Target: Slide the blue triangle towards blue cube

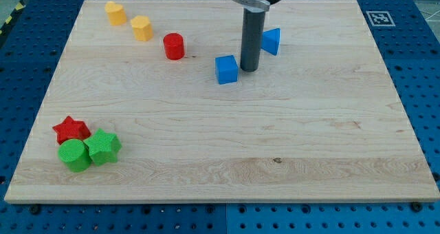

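1. My tip stands on the tabletop between the blue triangle, just up and to its view-right, and the blue cube, just beside it on the view's left.
2. There is no gripper here, only the rod, so nothing is pinched.
3. By my judgement the push is not yet lined up: my tip blocks the path and must circle to the triangle's far, view-right side.
4. The red cylinder lies farther to view-left, clear of the route.

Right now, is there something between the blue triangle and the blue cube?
Yes, my tip stands between them: the blue triangle lies to its upper right and the blue cube just to its left. No other block is in that gap.
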